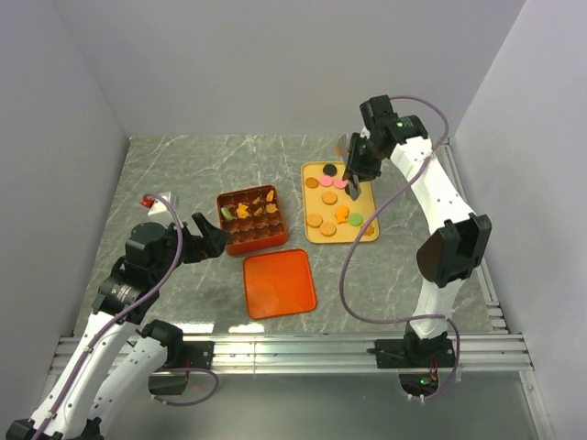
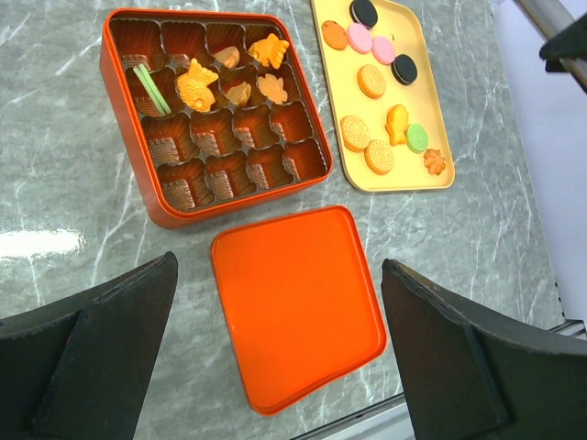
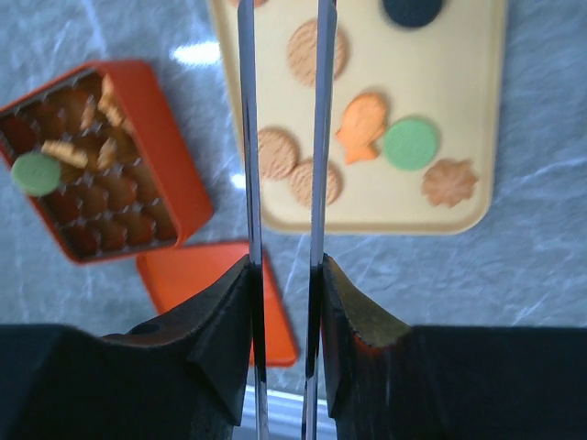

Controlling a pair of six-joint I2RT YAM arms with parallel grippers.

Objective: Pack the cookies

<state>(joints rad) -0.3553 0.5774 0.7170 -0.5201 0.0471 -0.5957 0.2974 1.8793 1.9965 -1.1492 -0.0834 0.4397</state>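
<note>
Left tool (image 1: 212, 236) spread wide, holding nothing. Right tool (image 1: 351, 190) high over yellow tray (image 2: 404, 179), blades nearly together; cannot tell if gripping. Most cookies (image 2: 371, 81) on tray, 3 o'clock from box (image 1: 257, 246); few inside box.

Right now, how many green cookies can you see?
2. One green round toy cookie lies on the yellow plastic tray beside the orange fish-shaped cookie; the second green cookie stands on edge in an outer cell of the orange-red gridded box. None seems hidden.
</note>
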